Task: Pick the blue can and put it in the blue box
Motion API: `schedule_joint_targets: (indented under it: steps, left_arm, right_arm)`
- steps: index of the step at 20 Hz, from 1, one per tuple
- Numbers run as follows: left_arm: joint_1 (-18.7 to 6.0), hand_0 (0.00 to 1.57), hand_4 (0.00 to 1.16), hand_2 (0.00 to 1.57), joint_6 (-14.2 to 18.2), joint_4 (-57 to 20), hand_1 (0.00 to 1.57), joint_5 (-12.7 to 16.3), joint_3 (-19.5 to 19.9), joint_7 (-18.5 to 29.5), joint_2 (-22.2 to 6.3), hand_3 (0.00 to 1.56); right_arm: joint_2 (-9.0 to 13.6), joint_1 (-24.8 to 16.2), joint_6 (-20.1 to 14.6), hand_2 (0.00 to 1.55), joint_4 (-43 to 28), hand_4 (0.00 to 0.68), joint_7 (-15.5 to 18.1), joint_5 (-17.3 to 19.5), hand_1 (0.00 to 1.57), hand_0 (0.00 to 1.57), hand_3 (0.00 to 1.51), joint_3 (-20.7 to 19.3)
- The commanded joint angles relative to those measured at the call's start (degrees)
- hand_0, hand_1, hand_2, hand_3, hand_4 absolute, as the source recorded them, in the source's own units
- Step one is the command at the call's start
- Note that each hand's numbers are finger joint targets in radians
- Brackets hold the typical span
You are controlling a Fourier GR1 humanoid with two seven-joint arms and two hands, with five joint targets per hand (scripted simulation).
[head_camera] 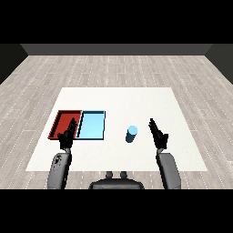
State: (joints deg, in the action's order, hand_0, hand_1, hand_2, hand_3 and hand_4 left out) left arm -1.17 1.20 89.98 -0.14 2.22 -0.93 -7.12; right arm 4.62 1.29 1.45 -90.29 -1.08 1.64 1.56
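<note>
So the blue can point(132, 134) is standing upright on the white table point(136, 98), out in the open with nothing crowding it, which is probably why it's set there: easy to come at from the side. My right hand point(158, 134) is up off to the can's 3 o'clock, near but not touching, fingers straight and spread with nothing in them, palm turned toward the can as far as I can tell, so it looks lined up for a sideways wrap. From that hand the can sits at about 9 o'clock. The blue box point(92, 125) is further along at the can's 9 o'clock, butted right against the red box point(66, 124), so the carry should be one plain sweep leftward. My left hand point(67, 136) is hanging over the near edge of the red box, fingers relaxed and holding nothing, hard to say if it's actually touching the rim. Nothing's picked up yet.
</note>
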Motion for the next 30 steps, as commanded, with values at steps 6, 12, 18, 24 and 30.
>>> schedule_joint_targets:
  steps: [6, 12, 18, 24, 30]
  left_arm:
    - [0.74, 0.00, 0.00, 0.00, -3.03, -0.45, 0.00, -1.09, -2.50, 0.32, 1.80, 0.00]
    - [0.75, 0.00, 0.00, 0.00, -4.10, 3.93, 0.00, 5.84, -0.75, 21.80, 6.98, 0.00]
    - [-1.76, 0.00, 0.00, 0.00, -5.23, -2.27, 0.00, 5.41, 1.21, 25.80, 5.97, 0.00]
    - [0.07, 0.00, 0.00, 0.00, -6.90, 2.96, 0.00, 8.51, 1.59, 21.83, 4.84, 0.00]
    - [-3.01, 0.00, 0.00, 0.00, -7.87, -3.28, 0.00, 9.66, 4.18, 24.71, 3.39, 0.00]
  right_arm:
    - [0.65, 0.20, -0.07, 0.00, -0.10, 0.000, 0.11, -0.17, 0.00, 0.00, 0.00, -3.49]
    - [-1.81, -1.16, 8.91, 0.00, -1.78, 0.000, 17.31, -9.94, 0.00, 0.00, 0.00, -4.27]
    - [0.73, 3.76, 10.21, 0.00, 0.65, 0.000, 14.80, -13.18, 0.00, 0.00, 0.00, -8.19]
    - [2.59, 0.35, 13.46, 0.00, 1.53, 0.000, 16.78, -14.56, 0.00, 0.00, 0.00, -9.98]
    - [2.06, 1.24, 12.96, 0.00, 2.86, 0.000, 13.22, -15.07, 0.00, 0.00, 0.00, -9.08]
